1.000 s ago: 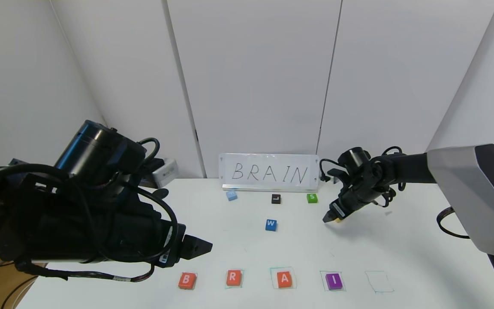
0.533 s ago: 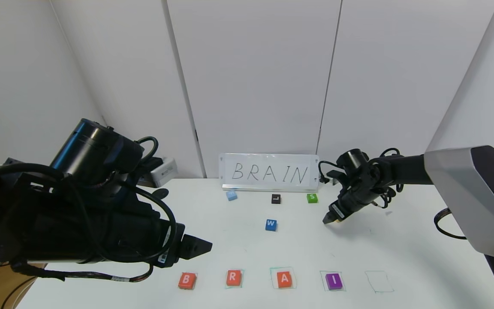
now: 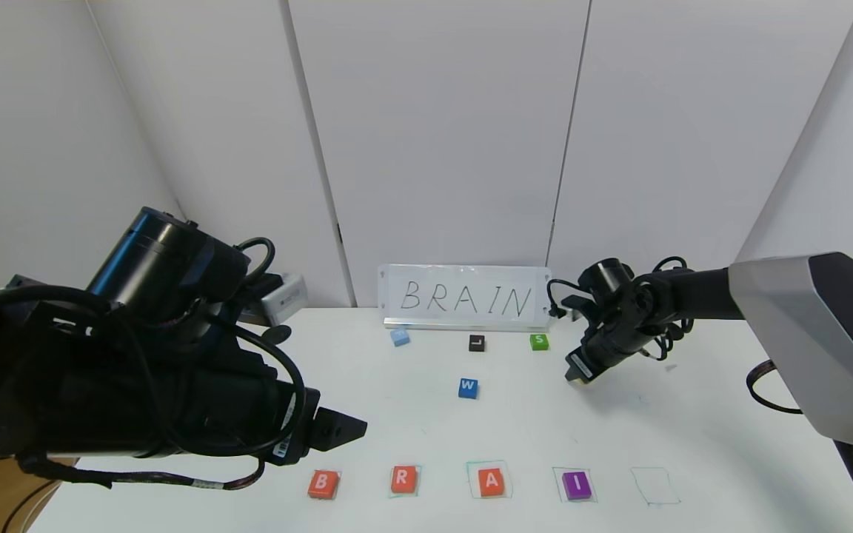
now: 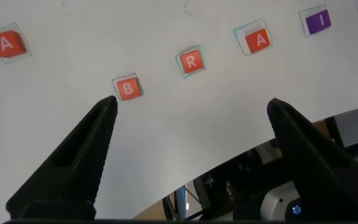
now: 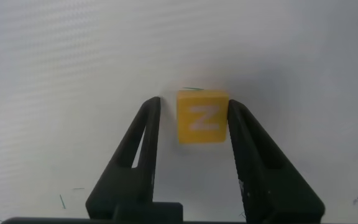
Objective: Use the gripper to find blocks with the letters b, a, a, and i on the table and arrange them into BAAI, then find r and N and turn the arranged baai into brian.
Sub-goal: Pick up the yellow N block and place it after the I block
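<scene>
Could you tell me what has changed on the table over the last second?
The right end effector, with the yellow N block between its fingers, began to close on it. The left end effector hovers unmoved, and the B, R, A and I blocks stayed put.

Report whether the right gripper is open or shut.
Partly open, still closing on the yellow N block: the right gripper still has a gap between one finger and the block.

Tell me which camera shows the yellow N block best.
The right wrist view: the yellow N block sits between the right hand's fingers, letter readable. In the head view that hand hides nearly all of it. The left wrist view does not show it.
</scene>
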You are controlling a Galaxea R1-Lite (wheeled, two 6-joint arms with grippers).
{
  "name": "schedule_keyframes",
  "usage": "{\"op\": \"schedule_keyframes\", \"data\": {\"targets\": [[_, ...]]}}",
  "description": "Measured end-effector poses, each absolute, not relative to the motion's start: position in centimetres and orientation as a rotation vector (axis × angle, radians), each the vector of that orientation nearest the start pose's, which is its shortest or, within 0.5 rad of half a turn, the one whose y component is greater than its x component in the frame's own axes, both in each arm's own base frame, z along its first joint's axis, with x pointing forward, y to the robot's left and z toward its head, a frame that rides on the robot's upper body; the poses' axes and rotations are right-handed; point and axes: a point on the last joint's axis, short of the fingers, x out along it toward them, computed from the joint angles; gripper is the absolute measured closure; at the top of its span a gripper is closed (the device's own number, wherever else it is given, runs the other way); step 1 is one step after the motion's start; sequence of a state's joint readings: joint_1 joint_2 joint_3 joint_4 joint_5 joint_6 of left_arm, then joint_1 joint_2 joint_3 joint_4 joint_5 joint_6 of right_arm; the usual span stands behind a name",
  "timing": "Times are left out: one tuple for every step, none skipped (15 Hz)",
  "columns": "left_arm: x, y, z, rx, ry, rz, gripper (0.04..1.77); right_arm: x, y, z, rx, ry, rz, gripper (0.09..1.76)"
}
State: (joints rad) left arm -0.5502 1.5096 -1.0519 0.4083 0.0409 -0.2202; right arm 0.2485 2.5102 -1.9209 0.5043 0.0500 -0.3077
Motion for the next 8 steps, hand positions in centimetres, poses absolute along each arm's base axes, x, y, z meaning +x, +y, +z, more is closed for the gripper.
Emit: {"op": "schedule_keyframes", "data": {"targets": [[20.30, -12.40, 21.18, 0.052, 0.882, -0.383, 0.09, 46.15, 11.77, 5.15, -0.383, 1.046, 0.435, 1.29], [20.27, -12.42, 21.17, 0.054, 0.883, -0.384, 0.09, 46.13, 11.76, 5.13, -0.382, 1.048, 0.435, 1.32], [20.25, -12.44, 21.17, 0.054, 0.882, -0.385, 0.09, 46.13, 11.78, 5.13, -0.382, 1.048, 0.435, 1.32], [20.25, -12.43, 21.16, 0.054, 0.883, -0.385, 0.09, 46.13, 11.78, 5.13, -0.382, 1.048, 0.435, 1.32], [20.24, -12.44, 21.16, 0.054, 0.883, -0.385, 0.09, 46.13, 11.76, 5.10, -0.383, 1.049, 0.435, 1.32], [20.23, -12.45, 21.17, 0.054, 0.882, -0.385, 0.09, 46.12, 11.73, 5.08, -0.382, 1.050, 0.435, 1.32], [20.22, -12.44, 21.18, 0.054, 0.882, -0.385, 0.09, 46.12, 11.73, 5.08, -0.383, 1.050, 0.435, 1.32], [20.22, -12.44, 21.17, 0.054, 0.882, -0.386, 0.09, 46.12, 11.72, 5.07, -0.383, 1.050, 0.435, 1.32]]}}
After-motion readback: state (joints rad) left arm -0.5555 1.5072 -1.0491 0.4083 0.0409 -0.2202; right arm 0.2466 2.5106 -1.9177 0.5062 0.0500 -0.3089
